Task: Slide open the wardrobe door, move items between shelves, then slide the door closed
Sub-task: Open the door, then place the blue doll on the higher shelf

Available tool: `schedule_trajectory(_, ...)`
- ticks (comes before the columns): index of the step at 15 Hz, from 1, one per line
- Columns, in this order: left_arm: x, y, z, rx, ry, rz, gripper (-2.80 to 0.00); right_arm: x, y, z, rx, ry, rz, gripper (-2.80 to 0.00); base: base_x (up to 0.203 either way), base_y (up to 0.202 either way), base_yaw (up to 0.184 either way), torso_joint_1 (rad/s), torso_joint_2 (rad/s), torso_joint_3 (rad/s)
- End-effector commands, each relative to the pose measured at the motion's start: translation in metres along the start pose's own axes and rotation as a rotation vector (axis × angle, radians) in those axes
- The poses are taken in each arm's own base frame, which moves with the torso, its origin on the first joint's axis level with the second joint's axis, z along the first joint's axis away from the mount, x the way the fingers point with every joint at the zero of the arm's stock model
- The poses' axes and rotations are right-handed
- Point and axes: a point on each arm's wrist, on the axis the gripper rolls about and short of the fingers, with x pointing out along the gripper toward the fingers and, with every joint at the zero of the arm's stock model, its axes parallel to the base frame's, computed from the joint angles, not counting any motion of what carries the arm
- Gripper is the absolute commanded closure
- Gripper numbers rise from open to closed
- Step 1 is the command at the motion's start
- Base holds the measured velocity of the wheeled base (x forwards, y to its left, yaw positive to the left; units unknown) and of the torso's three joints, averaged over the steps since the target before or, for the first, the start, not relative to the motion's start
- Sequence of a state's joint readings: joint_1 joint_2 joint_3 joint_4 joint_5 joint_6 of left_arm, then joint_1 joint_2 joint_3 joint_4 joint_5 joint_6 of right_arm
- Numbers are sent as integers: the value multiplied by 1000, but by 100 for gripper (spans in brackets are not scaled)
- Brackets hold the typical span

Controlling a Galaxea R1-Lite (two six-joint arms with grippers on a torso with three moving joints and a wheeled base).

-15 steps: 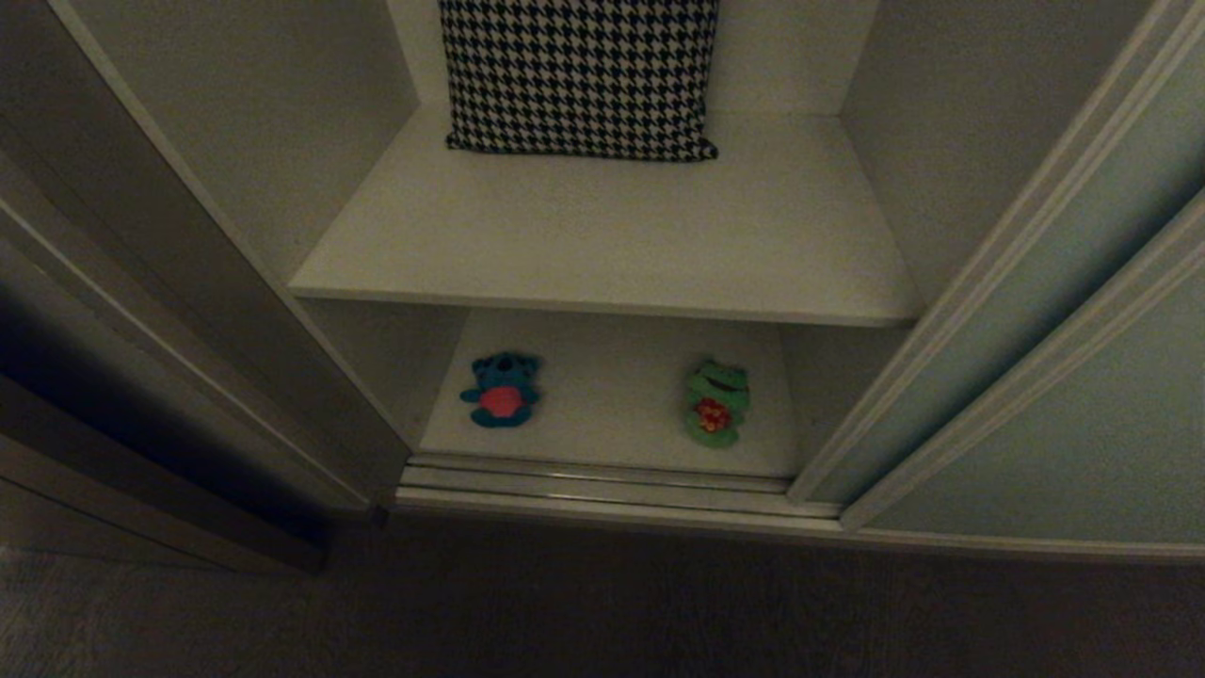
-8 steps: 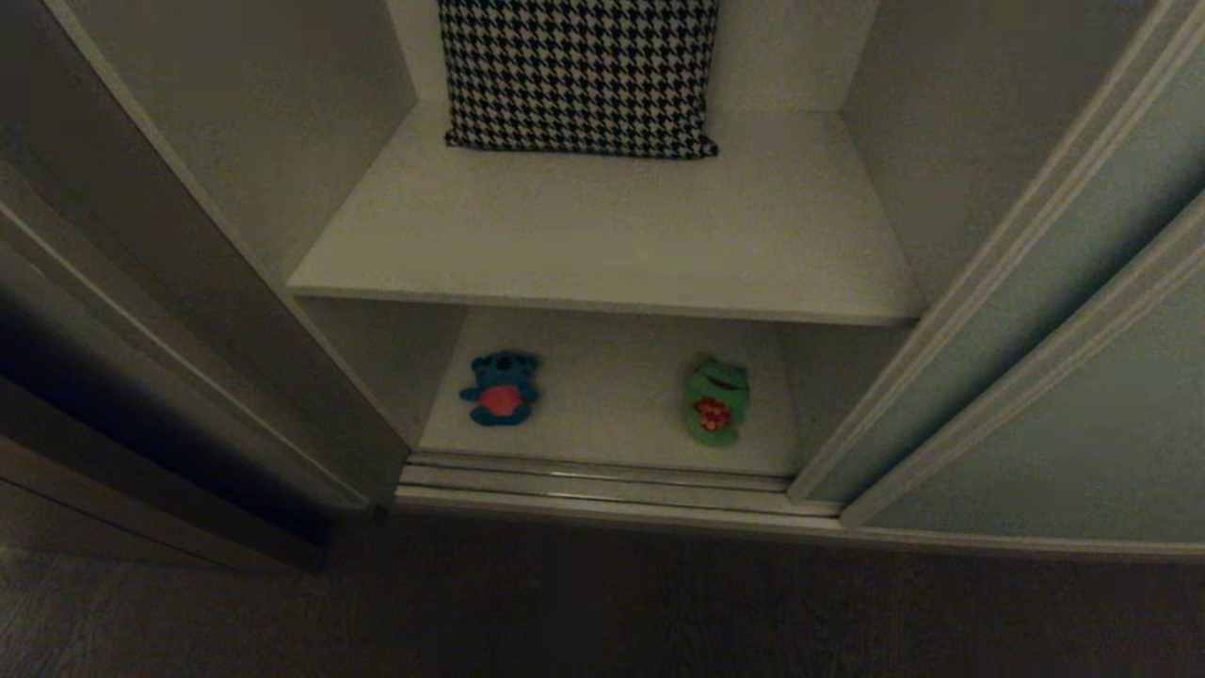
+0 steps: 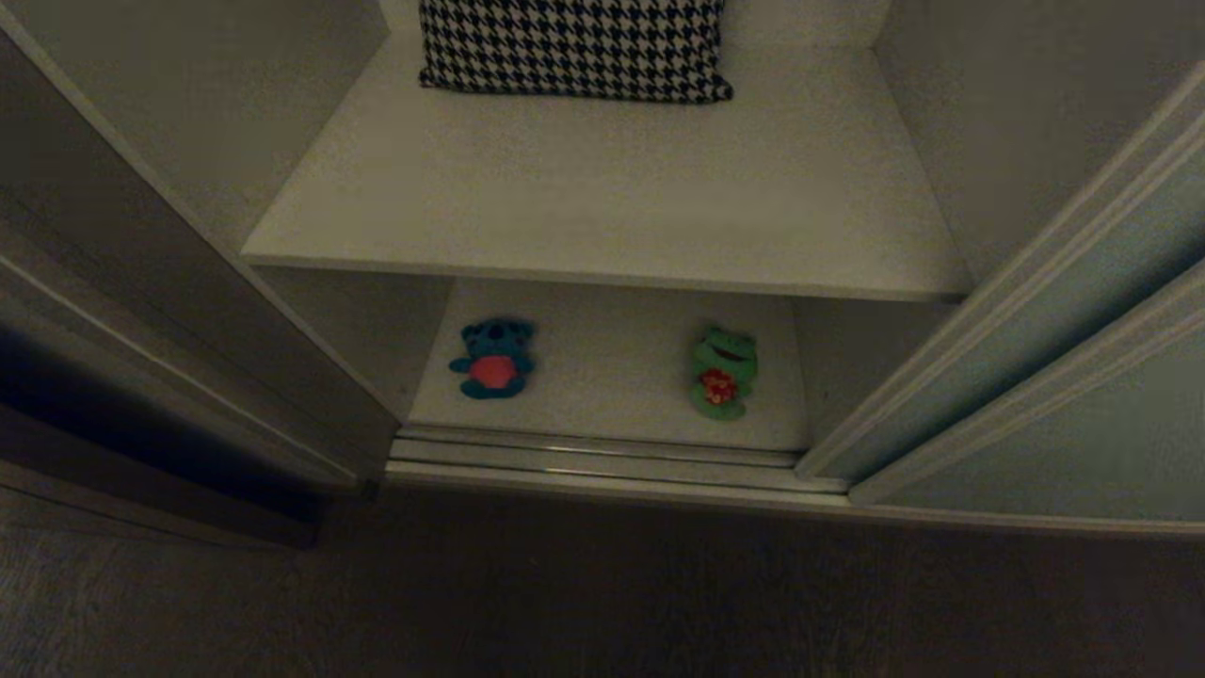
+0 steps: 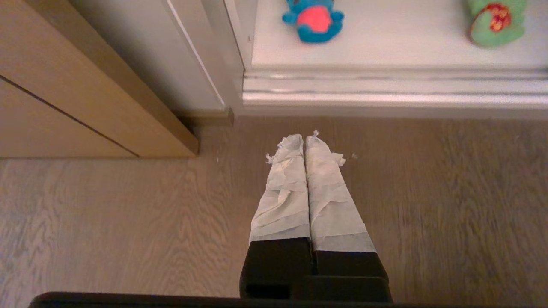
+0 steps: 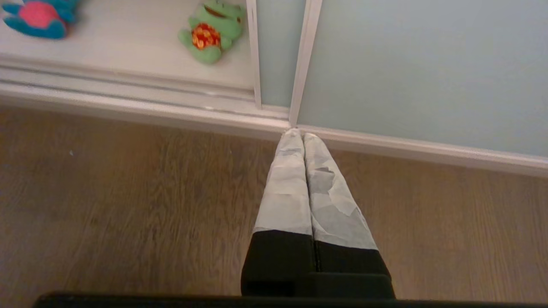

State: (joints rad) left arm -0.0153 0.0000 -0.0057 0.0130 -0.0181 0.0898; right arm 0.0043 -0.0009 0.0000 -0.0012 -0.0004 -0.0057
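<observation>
I see the blue toy (image 4: 313, 19) straight ahead of my closed left hand (image 4: 305, 139); the frog (image 5: 212, 36) lies far-left of my closed right hand (image 5: 298, 136).

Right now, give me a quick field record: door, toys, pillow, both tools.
door: slid open to the right
blue toy: lower shelf, left
frog: lower shelf, right
lower shelf: holds both toys
upper shelf: holds only the pillow
pillow: at the back
left tool: shut, empty, above floor
right tool: shut, empty, near door track
</observation>
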Motion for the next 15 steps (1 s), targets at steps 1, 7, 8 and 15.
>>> schedule_trajectory(1,0,0,0,1,3,-1,0,0,0,0,0,0,1,0,0,0,0,-2,7,-193)
schedule_trajectory(7,0,0,0,1,5,0,0,0,0,0,0,0,1,0,0,0,0,3,3,-197)
schedule_trajectory(8,0,0,0,1,4,-1,0,0,0,0,1,0,-1,0,0,0,0,7,7,-211)
schedule_trajectory(15,0,0,0,1,5,0,0,0,0,0,0,0,1,0,0,0,0,4,3,-199)
